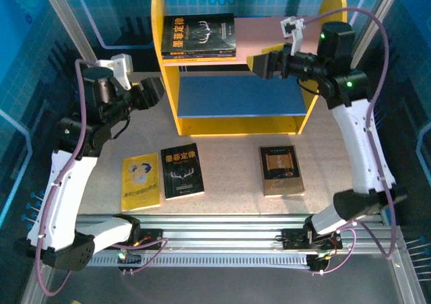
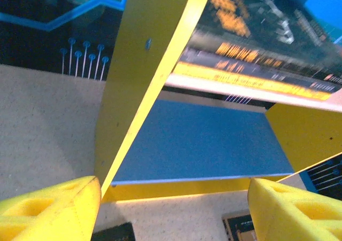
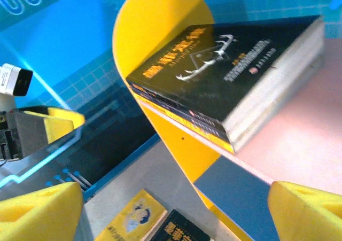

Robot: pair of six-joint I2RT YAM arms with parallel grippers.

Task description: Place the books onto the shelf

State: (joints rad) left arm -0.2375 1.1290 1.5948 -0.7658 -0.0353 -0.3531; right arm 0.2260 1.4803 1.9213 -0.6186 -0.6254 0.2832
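The shelf [image 1: 236, 96] is holding a stack of books [image 1: 199, 36] on its pink board [image 1: 259, 40]; three more books [image 1: 182, 170] are lying in front of it. The left gripper [image 1: 153, 92] and right gripper [image 1: 259, 65] are hovering beside the shelf, jaws wide and empty, so a careless swing risks knocking it.

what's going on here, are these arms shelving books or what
Yes, two robot arms are putting books onto a small shelf. A stack of books already lies on its pink upper board. Three more lie flat on the table in front: a yellow book, a black book and a brown book. Neither arm holds anything: the left gripper hangs open beside the shelf's left panel, the right gripper open by the upper board.
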